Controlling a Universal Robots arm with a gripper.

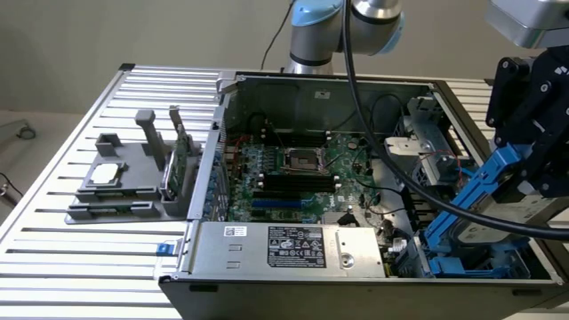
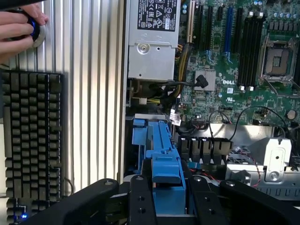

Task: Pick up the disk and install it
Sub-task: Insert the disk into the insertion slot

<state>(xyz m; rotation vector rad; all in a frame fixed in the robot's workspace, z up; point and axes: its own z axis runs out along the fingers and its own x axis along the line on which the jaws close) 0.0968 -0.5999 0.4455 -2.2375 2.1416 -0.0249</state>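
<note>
The disk (image 1: 526,208) is a silver-grey drive in a blue plastic carrier. It hangs tilted over the open computer case at the exterior view's right. My gripper (image 1: 523,175) is shut on it from above. In the wrist view, the black fingers (image 2: 142,202) clamp the blue carrier of the disk (image 2: 166,157) on both sides, with my gripper (image 2: 169,199) centred on it. Just beyond the held end lies the blue drive bay (image 2: 142,132), which sits in the case's front corner (image 1: 462,260) below the disk.
The case holds a green motherboard (image 1: 298,173), a silver power supply (image 1: 284,247) and loose black cables. A grey fixture (image 1: 124,180) with a chip and a green card stands at the exterior view's left. A keyboard (image 2: 30,136) and a person's hand (image 2: 18,28) are beside the case.
</note>
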